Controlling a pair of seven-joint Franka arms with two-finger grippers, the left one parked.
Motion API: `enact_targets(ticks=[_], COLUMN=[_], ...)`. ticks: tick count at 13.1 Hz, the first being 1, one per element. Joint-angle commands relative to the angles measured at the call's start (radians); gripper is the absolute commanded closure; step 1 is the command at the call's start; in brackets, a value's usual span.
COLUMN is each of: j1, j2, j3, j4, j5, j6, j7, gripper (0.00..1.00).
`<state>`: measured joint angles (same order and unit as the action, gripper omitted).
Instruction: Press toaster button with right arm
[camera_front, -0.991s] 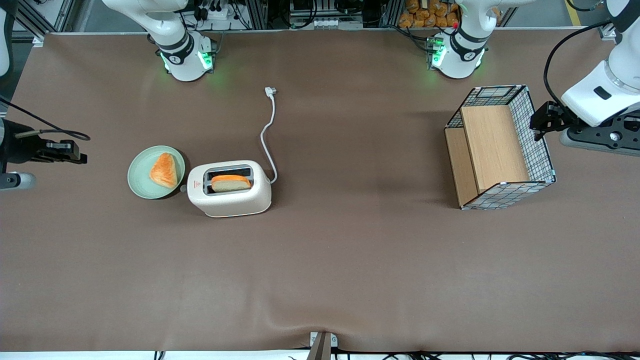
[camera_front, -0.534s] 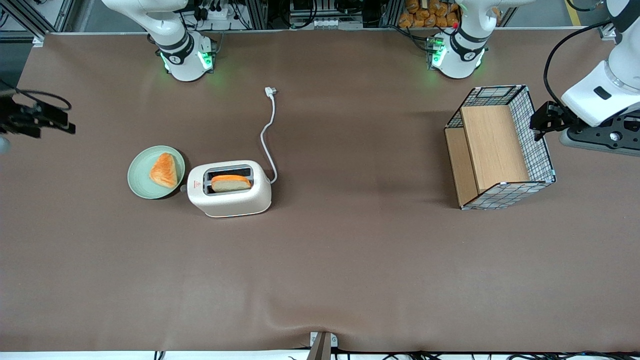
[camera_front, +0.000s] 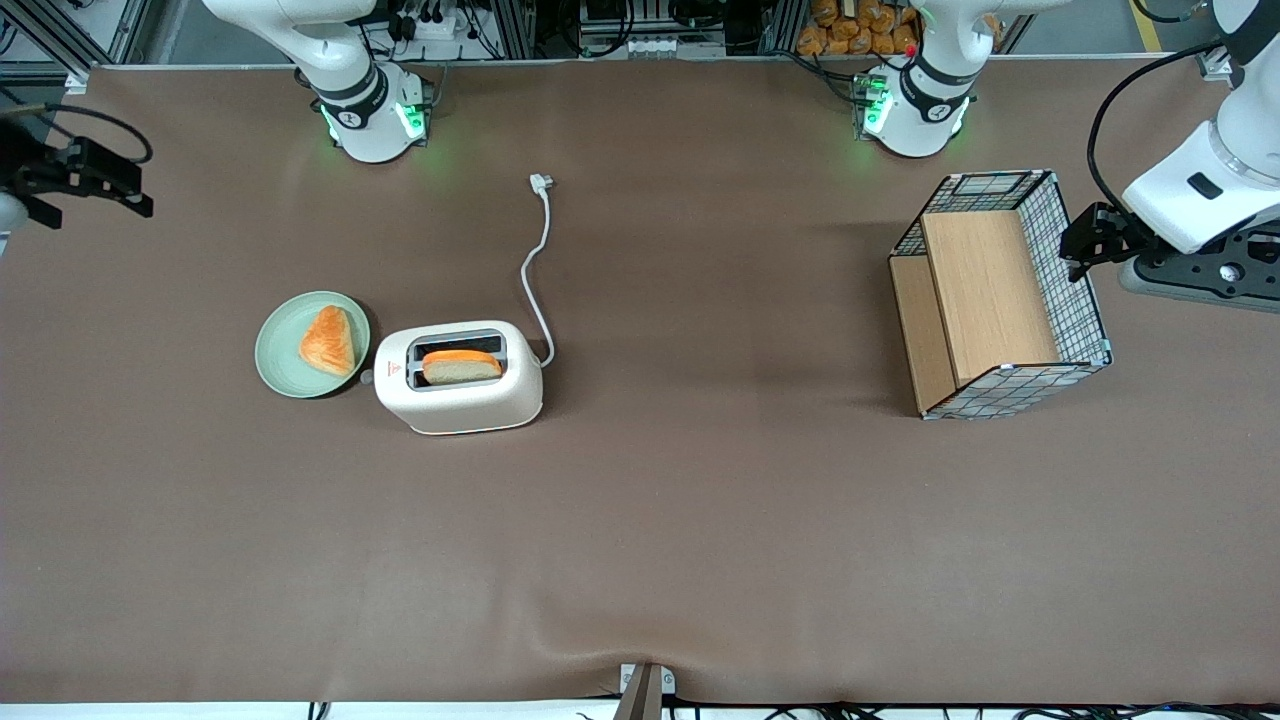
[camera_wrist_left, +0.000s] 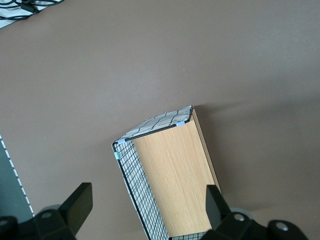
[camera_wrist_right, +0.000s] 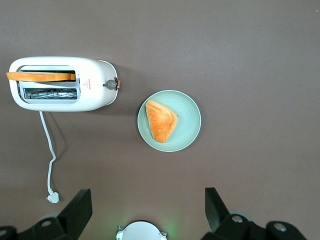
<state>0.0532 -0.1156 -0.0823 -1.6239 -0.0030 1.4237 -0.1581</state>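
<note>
The cream-white toaster stands on the brown table with an orange-crusted bread slice in one slot. The toaster button sticks out of its narrow end, beside the red triangle mark. In the right wrist view the toaster and its button show from above. My right gripper hangs open and empty at the working arm's end of the table, farther from the front camera than the toaster and well apart from it. Its fingers stand wide apart in the right wrist view.
A green plate with a toast triangle lies beside the button end. The white cord runs from the toaster to a loose plug. A wire basket with wooden boards stands toward the parked arm's end.
My right gripper has moved away from the front camera along the table's end, and its view now takes in toaster and plate from above. Toaster, bread and plate have not moved.
</note>
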Motion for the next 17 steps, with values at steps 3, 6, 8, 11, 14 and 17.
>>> enact_targets(ticks=[3, 6, 8, 11, 14, 17], j1=[0.007, 0.007, 0.007, 0.005, -0.004, -0.007], j2=[-0.068, -0.068, -0.067, -0.068, -0.068, -0.068], j3=[0.003, 0.003, 0.003, 0.001, -0.002, -0.002], j4=[-0.087, -0.083, -0.08, -0.079, -0.073, -0.064], j5=[-0.028, -0.028, -0.025, -0.025, -0.026, -0.034], j6=[0.046, 0.047, 0.049, 0.041, 0.038, 0.043], j7=[0.02, 0.02, 0.022, 0.02, 0.02, 0.012], gripper=[0.0, 0.0, 0.0, 0.0, 0.0, 0.0])
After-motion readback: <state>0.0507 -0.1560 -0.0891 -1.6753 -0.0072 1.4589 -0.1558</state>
